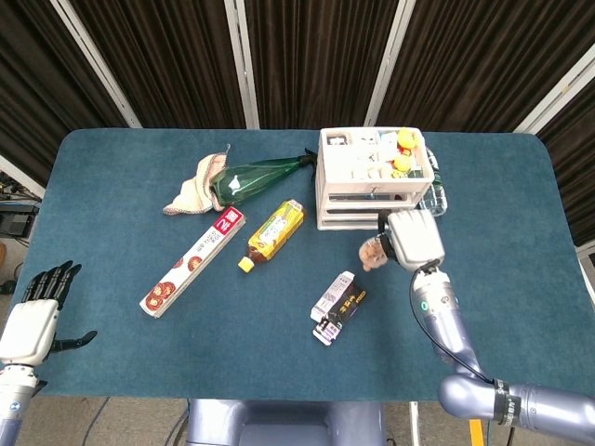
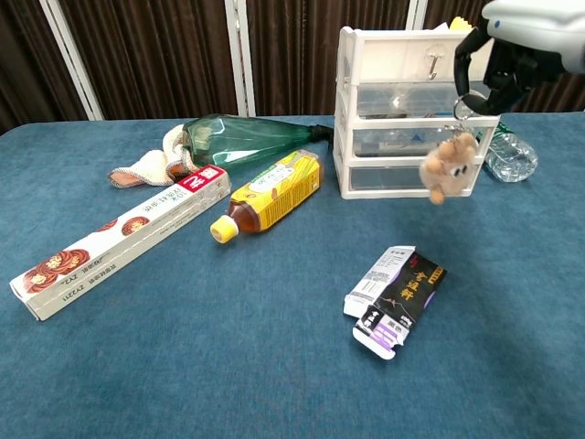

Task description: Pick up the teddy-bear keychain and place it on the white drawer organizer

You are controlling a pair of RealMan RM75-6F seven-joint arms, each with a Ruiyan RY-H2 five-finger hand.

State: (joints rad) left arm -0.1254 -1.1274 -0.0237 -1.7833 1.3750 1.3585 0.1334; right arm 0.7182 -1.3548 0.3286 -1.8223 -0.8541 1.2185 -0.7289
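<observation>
The right robot hand (image 2: 512,41) pinches the metal ring of the teddy-bear keychain (image 2: 446,166), which dangles off the surface in front of the white drawer organizer (image 2: 416,114). The bear looks light and soft, likely to swing, so the ring seems the surest hold.

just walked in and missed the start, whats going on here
The robot's right hand holds the teddy-bear keychain by its ring, and the bear dangles in the air in front of the white drawer organizer, not yet set on top. The left hand hangs open off the table's near left corner, holding nothing. A yellow tea bottle, a green bottle, a long box and a small carton lie on the blue table.
</observation>
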